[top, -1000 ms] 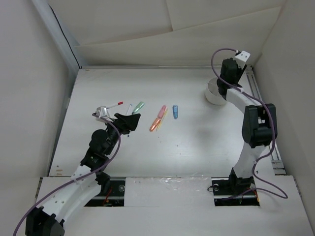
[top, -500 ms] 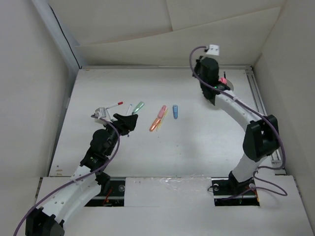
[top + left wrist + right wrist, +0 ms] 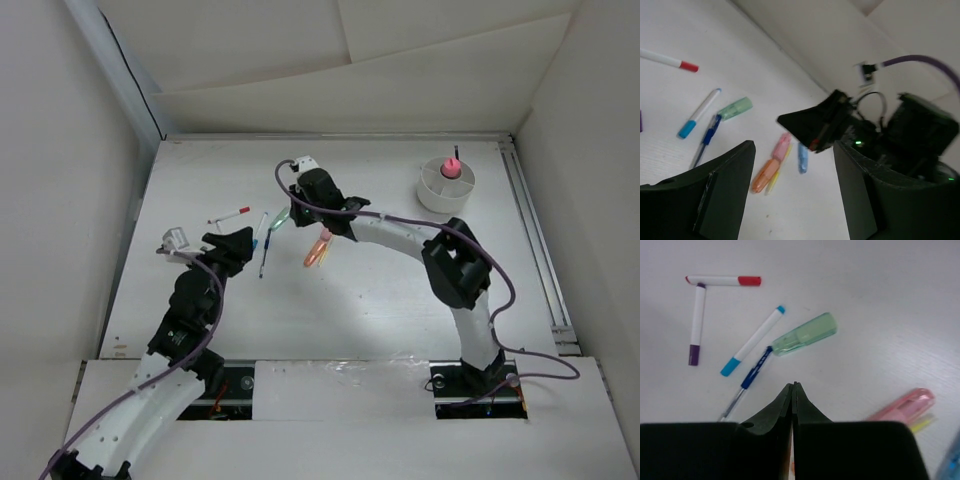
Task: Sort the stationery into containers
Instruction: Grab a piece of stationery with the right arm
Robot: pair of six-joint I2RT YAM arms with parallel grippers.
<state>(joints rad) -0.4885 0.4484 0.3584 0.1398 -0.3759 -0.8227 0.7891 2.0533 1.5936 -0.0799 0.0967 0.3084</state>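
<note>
So the right fingers (image 3: pixel 777 410) are pinched shut on nothing, hanging just above the green marker (image 3: pixel 805 335) on the table (image 3: pixel 400 280). That arm just swung over from the cup (image 3: pixel 432 200), where the pink-capped thing (image 3: pixel 452 168) now stands, so that one's sorted. The left fingers (image 3: pixel 725 185) hang wide open, empty. From above, the arm hides the blue marker (image 3: pixel 802 157). Can't tell which compartment.

The left arm (image 3: pixel 150 395) and right arm (image 3: pixel 400 237) are white shells joined by black joint housings, each trailed by a thin purple cable (image 3: pixel 920 60). The left gripper (image 3: pixel 792 147) and right gripper (image 3: pixel 792 386) have matte black, wedge-shaped fingers (image 3: pixel 725 195); a green light (image 3: pixel 858 143) glows on the right arm.
</note>
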